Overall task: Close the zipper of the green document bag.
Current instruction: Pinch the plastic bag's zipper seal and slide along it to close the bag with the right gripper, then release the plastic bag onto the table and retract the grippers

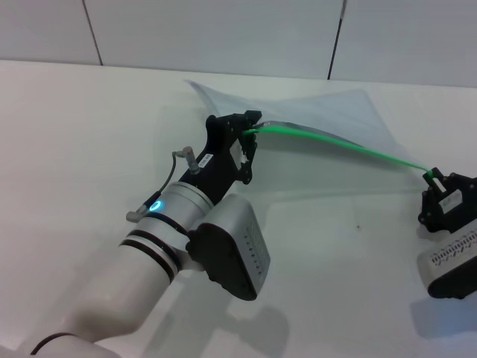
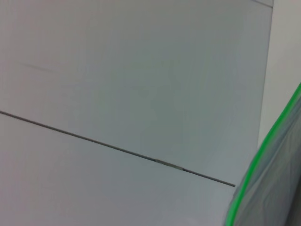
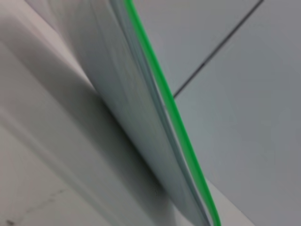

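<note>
The green document bag [image 1: 313, 112] is a translucent pale pouch, raised off the white table by its near long edge. Along that edge the zipper [image 1: 343, 145] runs as a thin bright green line, bowing slightly upward between my two grippers. At its left end my left gripper [image 1: 252, 125] is shut on the green strip. At its right end my right gripper [image 1: 434, 179] is shut on the strip. I cannot make out the slider. The left wrist view shows the zipper [image 2: 268, 141] edging the bag [image 2: 282, 188]. The right wrist view shows the zipper [image 3: 164, 89] and the bag [image 3: 127, 94] close up.
The white table [image 1: 89, 134] ends at a tiled grey wall [image 1: 223, 30] just behind the bag. My left forearm [image 1: 186, 239] crosses the near middle of the table.
</note>
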### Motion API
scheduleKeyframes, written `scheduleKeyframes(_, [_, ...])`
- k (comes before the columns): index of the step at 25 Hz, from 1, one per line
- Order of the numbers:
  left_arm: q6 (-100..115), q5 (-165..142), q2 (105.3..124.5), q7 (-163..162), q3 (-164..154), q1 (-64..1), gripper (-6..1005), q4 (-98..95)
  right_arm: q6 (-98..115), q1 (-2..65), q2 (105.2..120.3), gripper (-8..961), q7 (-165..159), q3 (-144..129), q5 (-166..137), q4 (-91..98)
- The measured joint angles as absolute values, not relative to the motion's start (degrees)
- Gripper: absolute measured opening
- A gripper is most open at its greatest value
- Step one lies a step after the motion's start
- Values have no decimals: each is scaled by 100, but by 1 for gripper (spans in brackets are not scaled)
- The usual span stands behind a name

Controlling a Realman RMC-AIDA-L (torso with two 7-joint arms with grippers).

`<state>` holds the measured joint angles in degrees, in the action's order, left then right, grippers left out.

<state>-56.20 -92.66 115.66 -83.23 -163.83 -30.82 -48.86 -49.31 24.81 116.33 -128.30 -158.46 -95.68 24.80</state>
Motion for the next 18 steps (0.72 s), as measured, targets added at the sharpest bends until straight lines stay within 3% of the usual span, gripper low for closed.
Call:
scheduleKeyframes(15, [-5651, -9609, 11557, -8717, -16380, -3066, 206, -4937, -5243, 2458, 11648, 130, -12789, -15850, -9192, 2591])
scheduleKeyframes(18, [-5662, -9613, 11557, -8760, -16381, -3066, 236, -4939, -5380, 2448, 11653, 192, -12787, -15855, -9020, 2594])
